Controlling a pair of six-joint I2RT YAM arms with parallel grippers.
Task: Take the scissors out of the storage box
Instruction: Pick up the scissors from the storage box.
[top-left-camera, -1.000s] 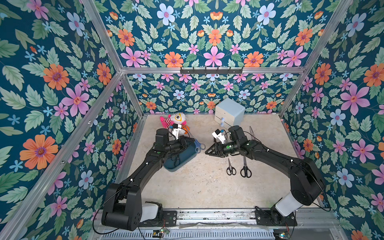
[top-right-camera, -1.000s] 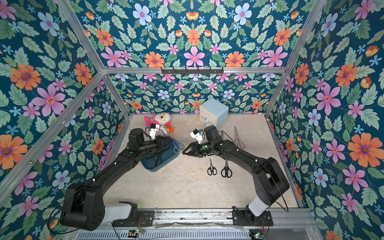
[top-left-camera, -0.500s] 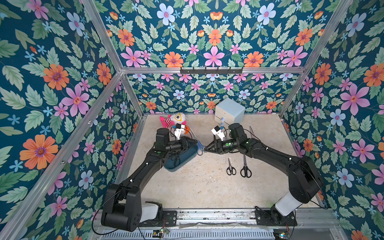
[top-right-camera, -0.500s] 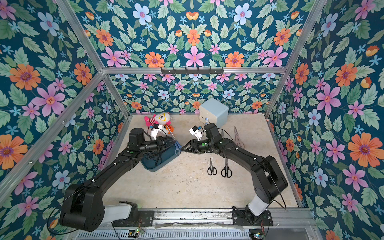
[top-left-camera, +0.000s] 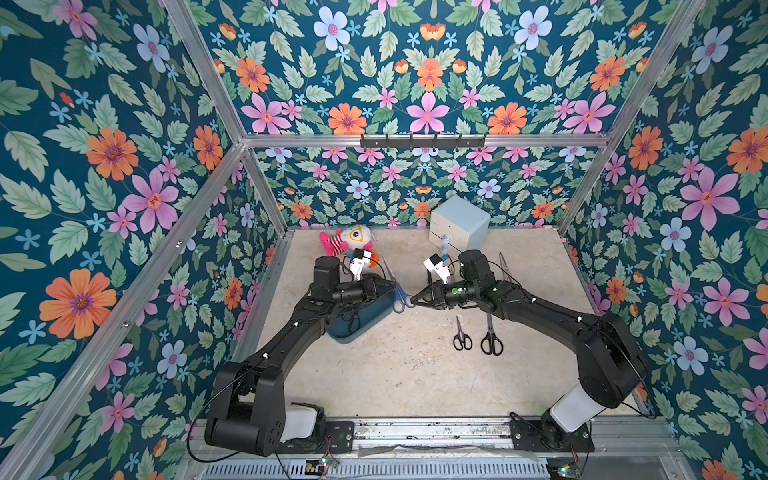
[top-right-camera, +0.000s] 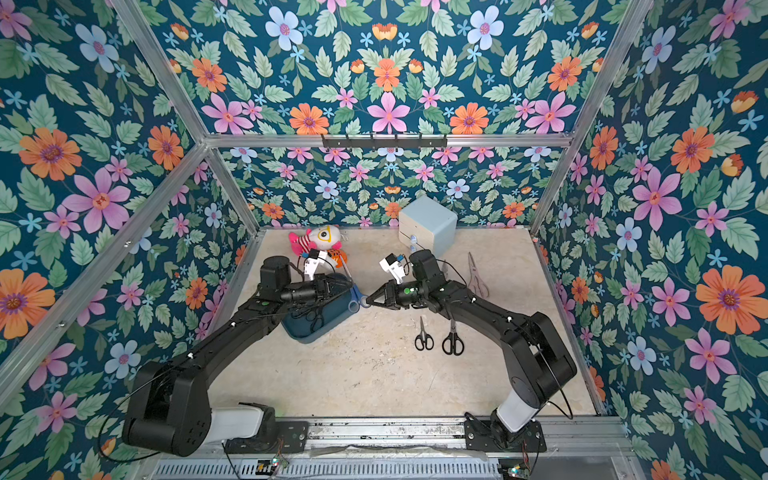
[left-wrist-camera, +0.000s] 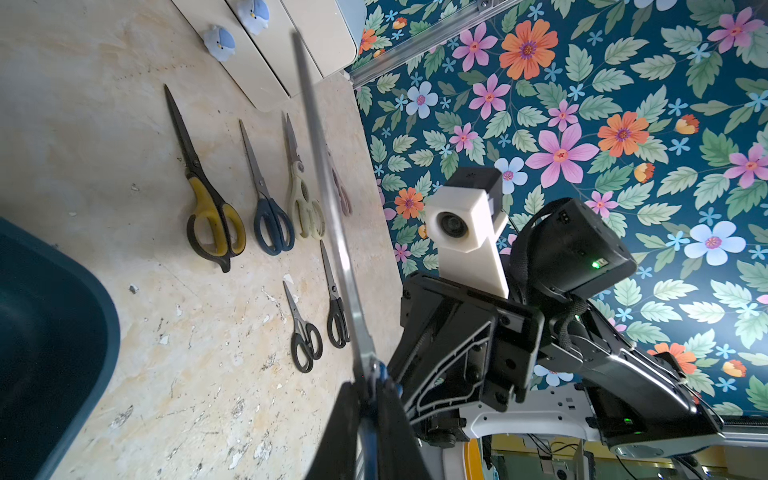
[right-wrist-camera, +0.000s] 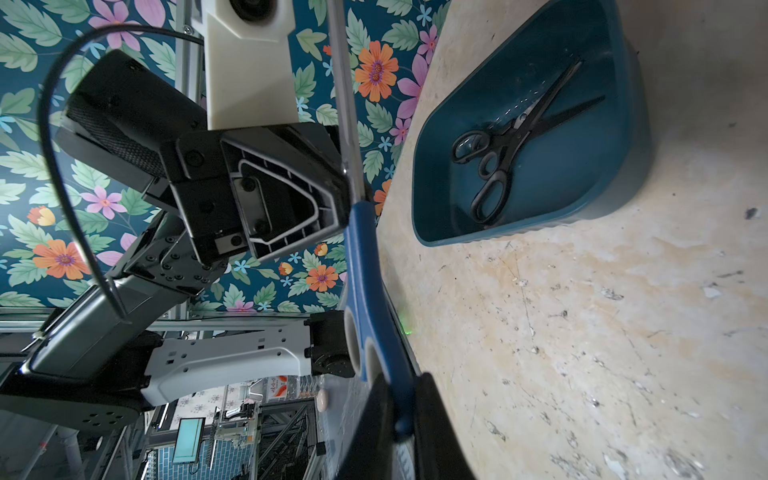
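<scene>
blue-handled scissors (top-left-camera: 400, 296) are clamped at pivot by left gripper (left-wrist-camera: 370, 390), at handle by right gripper (right-wrist-camera: 399, 417); jaws shut; likely stiff, slick.

Robotics lab test cell, aluminium extrusion frame (top-left-camera: 415, 140) lined with floral-print panels (top-left-camera: 124, 174), black left arm (top-left-camera: 291, 337) and right arm (top-left-camera: 552, 315) bolted to a metal base rail (top-left-camera: 432, 433) at a scuffed beige tabletop (top-left-camera: 395, 374), lit monitor (right-wrist-camera: 188, 439) and metal racking (right-wrist-camera: 266, 436) beyond the cell

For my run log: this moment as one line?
phase: handover | left end effector: shut on blue scissors | right end effector: shut on their handle | storage box: black scissors inside
</scene>
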